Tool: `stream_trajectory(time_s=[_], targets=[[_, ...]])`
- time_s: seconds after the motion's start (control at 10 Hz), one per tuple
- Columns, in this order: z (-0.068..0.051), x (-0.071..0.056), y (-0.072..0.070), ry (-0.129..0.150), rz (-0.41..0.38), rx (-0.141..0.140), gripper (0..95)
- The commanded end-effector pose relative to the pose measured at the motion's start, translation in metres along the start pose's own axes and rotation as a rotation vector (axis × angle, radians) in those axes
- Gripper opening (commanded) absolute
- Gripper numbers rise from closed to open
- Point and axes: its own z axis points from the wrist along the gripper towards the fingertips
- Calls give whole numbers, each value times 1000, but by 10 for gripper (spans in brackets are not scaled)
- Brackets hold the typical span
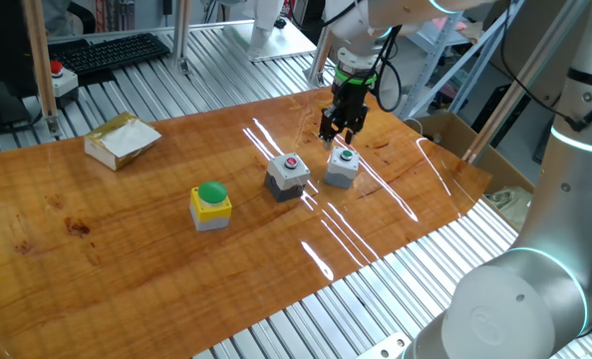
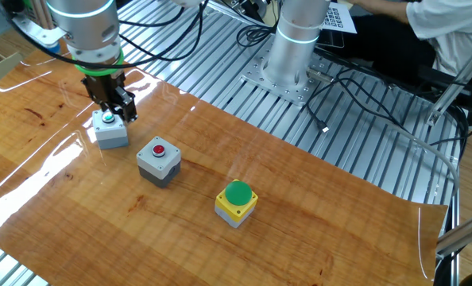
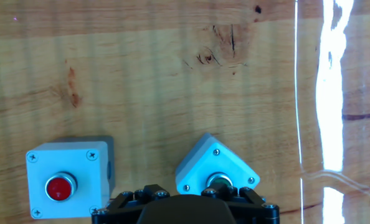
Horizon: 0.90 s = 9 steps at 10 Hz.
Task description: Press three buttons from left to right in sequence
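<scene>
Tool (image 1: 341, 137) over grey green-button box (image 1: 342, 168) — pointing down.

Arm lowered, gripper (image 1: 342, 131) pointing down — upright

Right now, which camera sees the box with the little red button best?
The hand view: the grey box with the red button fills the lower left, seen straight from above, screws and all. Both fixed views show it whole but small: one between the other two boxes, the other likewise.
</scene>
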Motion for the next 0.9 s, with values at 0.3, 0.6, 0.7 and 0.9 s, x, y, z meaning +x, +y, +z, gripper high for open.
stream_trajectory(time_s=[0.3,0.6,0.7,0.9], targets=[[1,0,-1,-20,0,-2,570],[4,0,-3,-27,-4,-6,570],[7,2,-4,-31,-3,-5,570],[10,3,-5,-36,-5,-6,570]])
